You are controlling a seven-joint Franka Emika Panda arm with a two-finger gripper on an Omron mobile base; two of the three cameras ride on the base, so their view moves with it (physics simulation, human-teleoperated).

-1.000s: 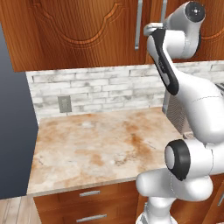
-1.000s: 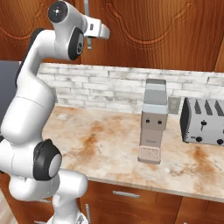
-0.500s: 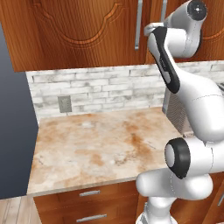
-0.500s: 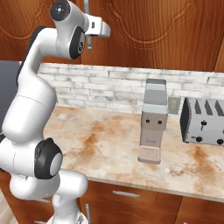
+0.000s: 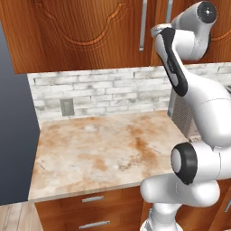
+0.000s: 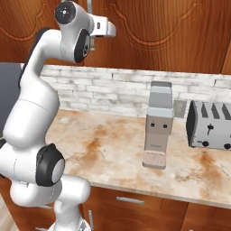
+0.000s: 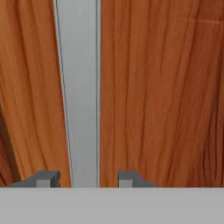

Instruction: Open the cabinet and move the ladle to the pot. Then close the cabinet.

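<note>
The cabinet [image 5: 81, 31] hangs above the counter, its carved reddish-brown doors shut. My gripper [image 7: 83, 179] is right up against a door [image 7: 153, 87], astride its vertical silver bar handle [image 7: 78, 87]. One fingertip stands on each side of the bar, with a narrow gap left on both sides. From the left base view the handle [image 5: 143, 25] runs up from behind my hand. The ladle is hidden and the pot is out of view.
Below lies a marbled counter [image 5: 99, 149] with drawers [image 5: 92, 198] under it. A grey coffee machine [image 6: 159, 124] and a toaster [image 6: 211, 124] stand on its right part. A dark tall unit [image 5: 13, 135] bounds the counter's left end.
The fingers have drawn in from wide open toward the handle bar. The arm and the base views have hardly shifted.
</note>
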